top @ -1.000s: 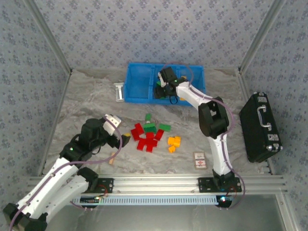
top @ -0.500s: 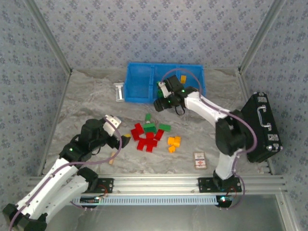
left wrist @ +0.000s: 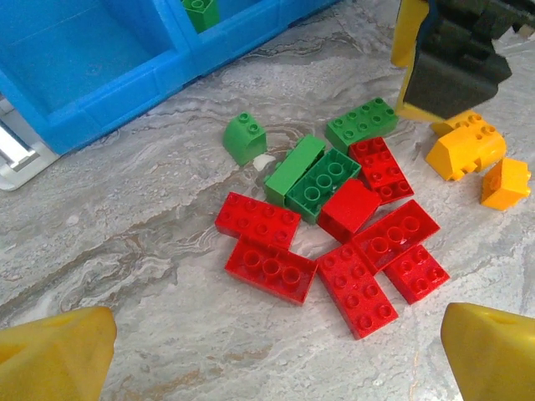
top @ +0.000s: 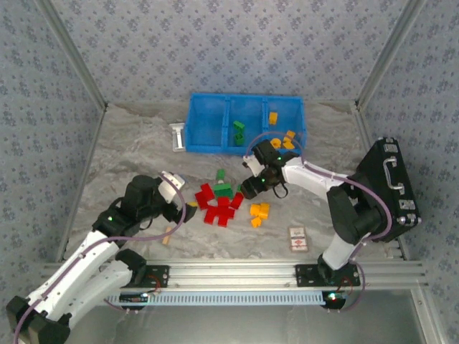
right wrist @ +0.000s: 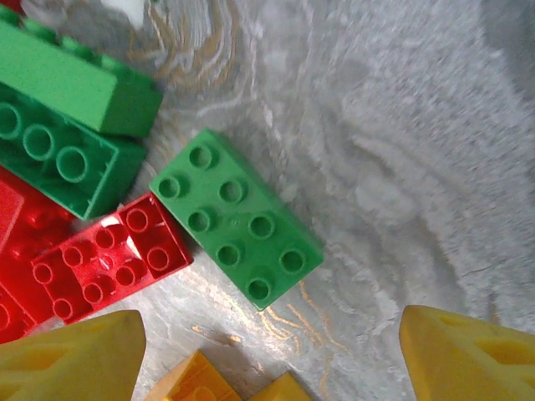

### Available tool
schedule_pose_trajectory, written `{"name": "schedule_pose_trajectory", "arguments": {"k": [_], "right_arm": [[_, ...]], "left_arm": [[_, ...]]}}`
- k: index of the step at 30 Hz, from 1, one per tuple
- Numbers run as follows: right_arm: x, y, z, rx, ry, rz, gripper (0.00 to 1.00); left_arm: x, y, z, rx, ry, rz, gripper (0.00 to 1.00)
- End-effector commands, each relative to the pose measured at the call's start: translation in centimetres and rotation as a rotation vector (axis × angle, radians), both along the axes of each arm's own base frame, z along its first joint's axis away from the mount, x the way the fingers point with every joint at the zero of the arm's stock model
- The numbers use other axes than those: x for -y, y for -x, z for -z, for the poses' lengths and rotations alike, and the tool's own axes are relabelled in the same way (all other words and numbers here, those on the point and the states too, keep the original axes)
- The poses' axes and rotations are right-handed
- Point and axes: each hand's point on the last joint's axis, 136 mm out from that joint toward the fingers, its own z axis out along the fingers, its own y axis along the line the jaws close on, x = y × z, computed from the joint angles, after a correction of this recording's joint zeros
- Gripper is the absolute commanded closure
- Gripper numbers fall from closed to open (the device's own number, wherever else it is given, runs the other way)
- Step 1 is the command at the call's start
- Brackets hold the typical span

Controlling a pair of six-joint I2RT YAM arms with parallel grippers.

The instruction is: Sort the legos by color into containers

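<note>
On the tabletop (top: pixel 143 154), loose legos (top: pixel 219 204) lie near the blue bin (top: pixel 208 125). Above a green brick (right wrist: pixel 236 217), the right hand (top: pixel 247 190) hovers open. The left hand (top: pixel 181 206) is open and empty. The card (top: pixel 297 239) has print too small to read.

Marbled table (top: pixel 136 154) bears legos (top: pixel 219 208), blue bin (top: pixel 204 148), black case (top: pixel 384 190)

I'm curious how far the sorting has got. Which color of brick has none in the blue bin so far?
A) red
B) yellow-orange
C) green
A: the red bricks all lie in the pile on the table, while a green brick sits in the middle compartment of the blue bin and yellow-orange bricks sit in its right one.
</note>
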Motion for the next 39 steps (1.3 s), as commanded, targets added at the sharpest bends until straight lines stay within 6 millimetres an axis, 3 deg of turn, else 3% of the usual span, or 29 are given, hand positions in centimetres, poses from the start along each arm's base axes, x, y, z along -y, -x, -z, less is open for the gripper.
{"name": "schedule_pose_trajectory", "arguments": {"k": [1,12,17,21,29,39], "right_arm": [[-1.2,0.9,0.0,0.019,-0.015,-0.067,0.19],[-1.1,-0.2,1.5,0.031,0.134,-0.113,0.25],[-1.5,-1.6,1.4,0.049,0.155,-0.108,0.27],[-1.7,-2.0,1.7,0.051,0.169,-0.115,0.28],[-1.5,-1.6,1.5,0.025,0.177,-0.148,0.27],[-0.8,-1.6,2.7,0.001,0.242,-0.154,0.22]], "left_arm": [[0.7,0.5,-0.6,0.003,0.025,0.041,0.00],[1.1,0.7,-0.9,-0.005,0.025,0.063,0.00],[0.3,1.0,-4.9,0.038,0.057,0.025,0.00],[-0.4,1.9,-7.4,-0.046,0.053,-0.010,0.00],[0.2,4.0,-13.3,-0.170,0.073,0.052,0.00],[1.3,4.3,-18.2,-0.171,0.107,0.108,0.00]]}}
